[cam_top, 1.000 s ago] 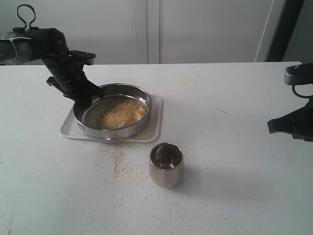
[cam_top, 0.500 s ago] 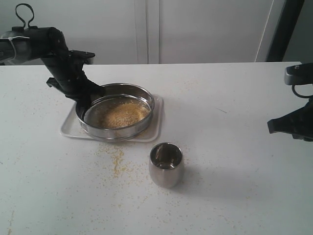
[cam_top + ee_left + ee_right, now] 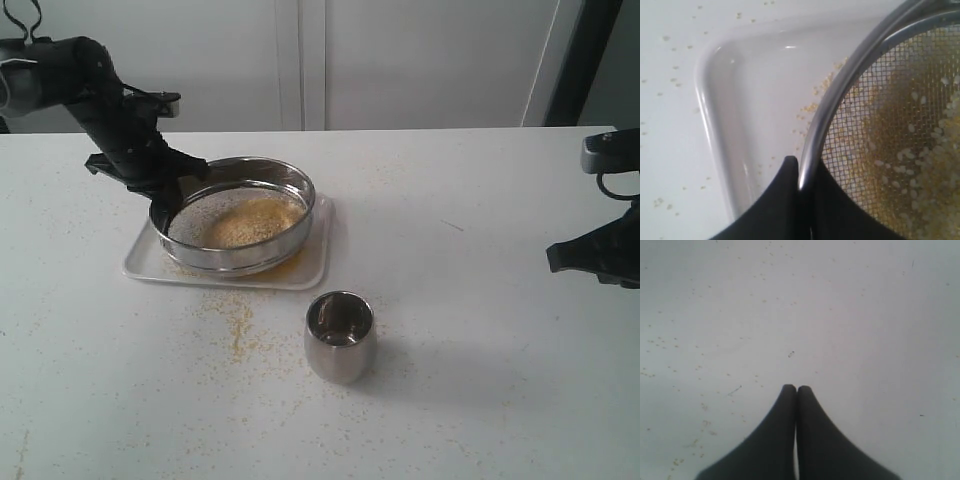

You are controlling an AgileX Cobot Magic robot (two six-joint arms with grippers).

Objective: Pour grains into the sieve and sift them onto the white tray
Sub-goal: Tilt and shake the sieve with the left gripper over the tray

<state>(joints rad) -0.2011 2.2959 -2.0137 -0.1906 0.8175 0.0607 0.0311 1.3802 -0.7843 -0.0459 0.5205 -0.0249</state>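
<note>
Nearest the exterior camera a small steel cup (image 3: 339,335) stands upright on the white table (image 3: 480,400), with a thin trail of spilled yellow bits just beyond it on the left. At the right edge of that view the right gripper (image 3: 560,258) hangs above bare table, well apart from everything else. Only its wrist view shows its state: the 2 black fingers (image 3: 785,410) are pressed together with nothing between them, over a surface speckled with stray granules.

Farther back lies the white tray (image 3: 145,262), and over it the sieve (image 3: 240,215), which covers most of the tray. The grains (image 3: 250,222) sit in 1 golden heap on the mesh, toward the side away from the arm. A little yellow shows on the tray at the sieve's near rim. The exterior view does not show whether the sieve's bottom touches the tray.

The left wrist view adds what the exterior view hides. The left gripper (image 3: 800,170) is pinched on the sieve's steel ring wall, 1 finger outside and 1 inside. Pale bits lie among the yellow on the mesh, and loose granules lie on the tray floor beside the ring.

Farthest back, the left arm comes in from the upper left, bent at the elbow, with its wrist angled down to the sieve's far-left rim.
</note>
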